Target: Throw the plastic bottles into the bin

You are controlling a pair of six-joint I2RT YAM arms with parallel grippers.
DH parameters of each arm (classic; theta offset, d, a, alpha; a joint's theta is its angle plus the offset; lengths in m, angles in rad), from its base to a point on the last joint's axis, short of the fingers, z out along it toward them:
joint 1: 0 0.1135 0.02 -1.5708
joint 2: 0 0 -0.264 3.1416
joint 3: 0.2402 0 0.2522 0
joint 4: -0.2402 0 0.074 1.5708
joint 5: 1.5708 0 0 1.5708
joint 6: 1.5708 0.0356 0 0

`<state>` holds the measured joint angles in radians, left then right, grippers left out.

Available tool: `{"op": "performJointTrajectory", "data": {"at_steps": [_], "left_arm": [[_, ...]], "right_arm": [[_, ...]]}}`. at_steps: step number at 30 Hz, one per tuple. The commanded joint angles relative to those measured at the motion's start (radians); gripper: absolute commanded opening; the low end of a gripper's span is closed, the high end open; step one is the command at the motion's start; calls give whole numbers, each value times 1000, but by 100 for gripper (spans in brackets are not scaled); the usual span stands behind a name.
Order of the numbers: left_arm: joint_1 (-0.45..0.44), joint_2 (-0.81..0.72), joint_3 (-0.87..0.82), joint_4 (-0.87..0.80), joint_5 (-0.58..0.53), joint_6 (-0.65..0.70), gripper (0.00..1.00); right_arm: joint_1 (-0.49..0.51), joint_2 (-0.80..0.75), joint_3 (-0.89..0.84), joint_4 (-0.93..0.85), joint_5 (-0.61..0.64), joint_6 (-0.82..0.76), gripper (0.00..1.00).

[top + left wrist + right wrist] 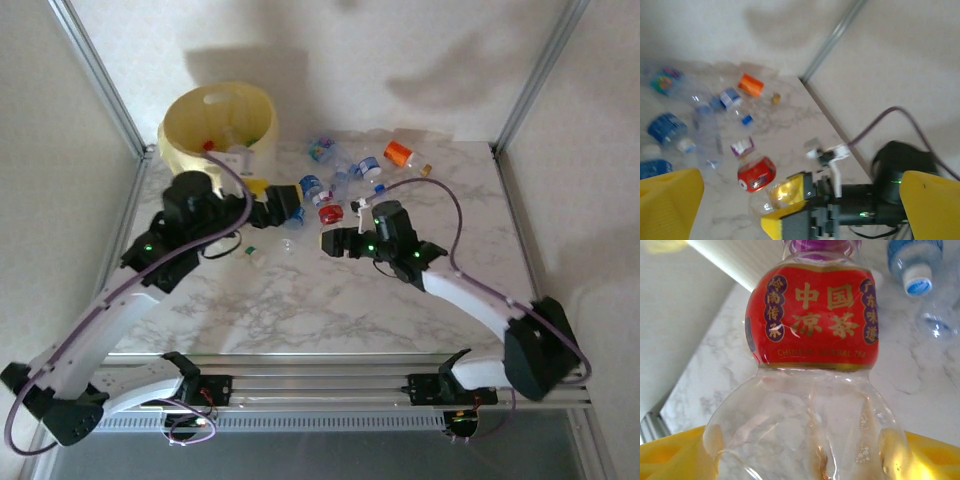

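Grips red-labelled bottle (812, 325) between right jaws; holds left jaws wide open. Beyond both: marbled surface (330, 300), loose bottles (399, 153), pale walls (400, 60), metal posts (535, 80).

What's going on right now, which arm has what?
The right gripper has the clear end of the red-labelled bottle between its fingers, above the marble table. The left gripper is open and empty, hovering beside it, not far from the bin. A cluster of other crushed bottles lies on the table beyond them, not yet thrown in.
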<state>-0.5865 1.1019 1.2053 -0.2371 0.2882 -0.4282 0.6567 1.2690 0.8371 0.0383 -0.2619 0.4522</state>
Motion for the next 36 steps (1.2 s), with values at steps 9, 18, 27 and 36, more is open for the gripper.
{"op": "performJointTrajectory", "data": {"at_steps": [9,18,27,36], "left_arm": [[-98,170,-108,293,18,-213,99],[-99,226,-127,349,12,-259,87],[-95,271,-102,336,11,-252,61],[-89,259,-99,295,-5,-221,36]], "right_arm": [[73,-280,-153,131,66,-88,51],[128,-292,-164,150,26,-122,49],[154,-287,-164,155,-23,-144,48],[156,-270,-168,153,-49,-147,48]]}}
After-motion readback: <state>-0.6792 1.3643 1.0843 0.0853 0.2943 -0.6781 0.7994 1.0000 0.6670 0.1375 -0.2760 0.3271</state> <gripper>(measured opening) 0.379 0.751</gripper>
